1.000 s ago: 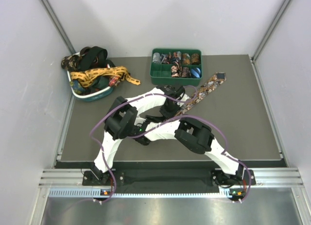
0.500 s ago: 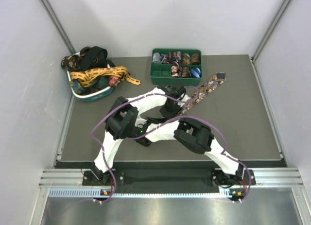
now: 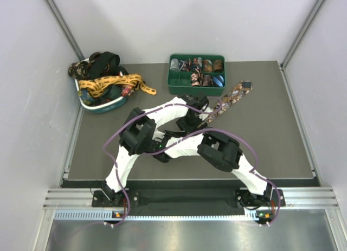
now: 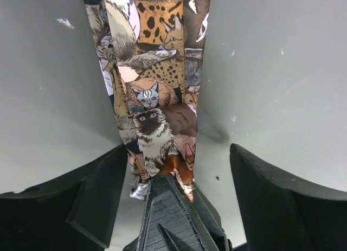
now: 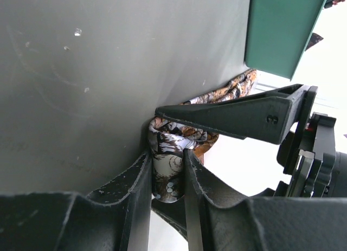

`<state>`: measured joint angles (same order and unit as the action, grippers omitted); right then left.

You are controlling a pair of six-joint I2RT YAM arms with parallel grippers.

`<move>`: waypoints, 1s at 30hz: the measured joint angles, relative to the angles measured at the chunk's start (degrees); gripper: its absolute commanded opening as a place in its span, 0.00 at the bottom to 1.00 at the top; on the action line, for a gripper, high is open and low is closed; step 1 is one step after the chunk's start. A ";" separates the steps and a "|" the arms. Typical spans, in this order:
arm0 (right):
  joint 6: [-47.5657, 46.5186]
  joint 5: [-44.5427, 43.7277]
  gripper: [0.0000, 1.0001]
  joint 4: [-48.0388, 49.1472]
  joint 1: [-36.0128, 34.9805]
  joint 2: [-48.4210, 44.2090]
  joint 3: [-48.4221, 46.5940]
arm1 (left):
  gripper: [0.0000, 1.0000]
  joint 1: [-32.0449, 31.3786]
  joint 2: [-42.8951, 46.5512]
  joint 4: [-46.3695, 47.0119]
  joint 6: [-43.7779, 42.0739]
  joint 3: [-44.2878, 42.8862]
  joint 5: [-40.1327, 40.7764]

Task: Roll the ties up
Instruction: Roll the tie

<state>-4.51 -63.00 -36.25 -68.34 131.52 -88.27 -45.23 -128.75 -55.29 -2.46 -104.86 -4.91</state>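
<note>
On the grey surface (image 3: 271,142), one tie (image 3: 232,95) laid flat, long axis diagonal: dark-tipped far end pointing up and right, just beside the green tray (image 3: 179,90); near end drawn in toward mid-surface, where both arms meet. Soft printed cloth: cats and leopard spots in brown, orange and cream.

From above, near end hidden under the two wrists.

From the left wrist, strip running straight away from the camera. Left fingers (image 4: 103,191) spread wide on either side of it, matte black plastic, clear of the cloth. Between them, a black ridged wedge from the other arm, touching the tie's end.

From the right wrist alone, that end wound into a small tight roll (image 5: 167,172), pinched between the right fingers (image 5: 138,197), narrow gap, pressed against both flanks. Rest of the strip trailing off toward the tray wall. One left finger crossing the frame above the roll as a long tapered black bar.

Only in the top view: tray compartments packed with rolled ties (image 3: 198,65); at far left, well apart, a basket (image 3: 100,106) heaped with loose ties (image 3: 103,64), a gold tie (image 3: 138,84) draped over its rim onto the surface.
</note>
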 measured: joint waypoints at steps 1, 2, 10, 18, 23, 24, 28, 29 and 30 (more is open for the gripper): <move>0.00 0.31 0.11 0.31 0.00 -0.26 0.26 | 0.86 0.02 0.04 0.02 0.22 0.00 -0.20; -0.02 0.50 0.11 0.66 0.02 -0.50 0.52 | 0.86 0.11 0.17 0.09 0.44 0.00 -0.46; -0.52 2.47 0.11 3.02 0.22 -2.45 2.45 | 0.92 3.15 6.34 7.52 4.52 3.89 -0.81; -1.16 7.54 0.12 6.56 0.35 -6.75 6.29 | 0.98 13.40 27.41 24.22 13.44 20.65 -2.40; -1.46 13.38 0.13 9.49 0.87 -10.91 8.83 | 0.98 17.97 36.61 32.09 18.69 29.05 -1.18; -1.46 14.58 0.13 10.01 1.03 -11.65 9.29 | 0.99 18.34 37.77 33.27 19.41 30.51 -1.03; -1.38 20.83 0.13 12.02 2.45 -15.15 11.23 | 0.99 20.41 41.44 37.07 22.69 36.87 -0.79; -1.29 22.47 0.13 12.59 3.02 -16.02 11.76 | 0.99 21.09 42.14 37.97 23.41 38.49 -0.83; -1.07 24.15 0.13 13.05 3.63 -16.87 12.20 | 0.99 21.73 42.64 38.58 23.96 39.78 -0.90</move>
<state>-5.58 -38.85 -23.20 -64.71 114.65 -76.07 -23.51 -86.11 -16.71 21.50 -65.08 -5.80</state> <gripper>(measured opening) 0.250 0.985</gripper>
